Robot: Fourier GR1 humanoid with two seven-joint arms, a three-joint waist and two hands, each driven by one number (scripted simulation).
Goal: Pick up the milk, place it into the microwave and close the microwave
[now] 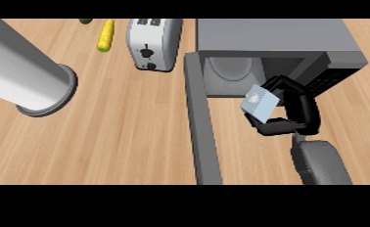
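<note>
A small pale blue milk carton (260, 102) hangs tilted just in front of the microwave's (274, 35) open cavity, with my right hand (298, 109) curled round it from the right. The grey microwave sits at the back right; its door (201, 123) stands swung open, reaching toward the counter's front edge at the left of the opening. Inside, a round turntable plate (233, 68) shows. My left hand shows nowhere in the head view.
A silver toaster (154, 43) stands left of the microwave. A yellow corn cob (105, 35) and a small green thing (86, 20) lie at the back. A large grey cylinder (33, 80) crosses the left side of the wooden counter (130, 133).
</note>
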